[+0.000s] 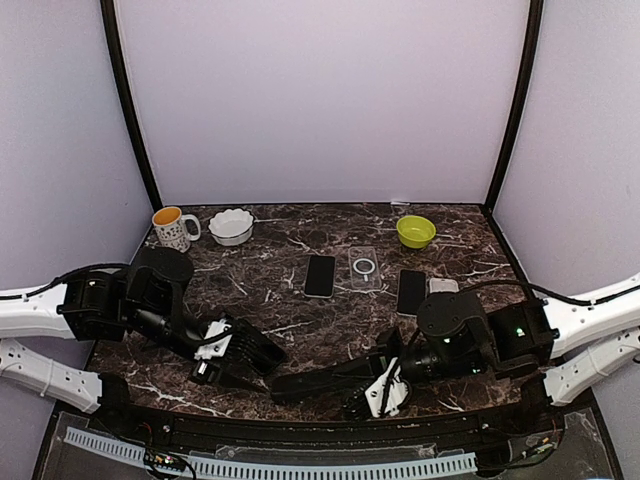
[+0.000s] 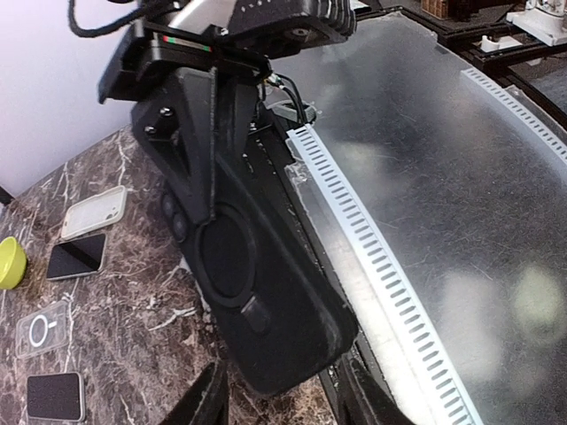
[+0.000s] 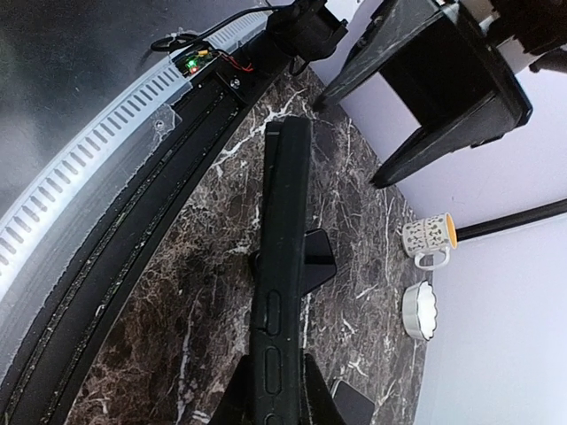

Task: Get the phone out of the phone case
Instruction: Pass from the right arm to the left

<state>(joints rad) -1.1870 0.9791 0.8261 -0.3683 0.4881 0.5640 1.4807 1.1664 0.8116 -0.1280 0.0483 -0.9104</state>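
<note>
I have the black phone case (image 1: 322, 381), phone inside as far as I can judge, low in the frame and raised on edge above the counter (image 1: 258, 292), so both arms can reach its rim. My right claw (image 3: 276, 403) is clamped on one end, holding it steady. My left claw (image 2: 282, 398) is open just short of the other end. The dark marble counter also carries a mug (image 1: 175, 229), two bowls, bare phones and a clear case (image 1: 365, 267) across the middle. Pale lilac walls enclose it.
</note>
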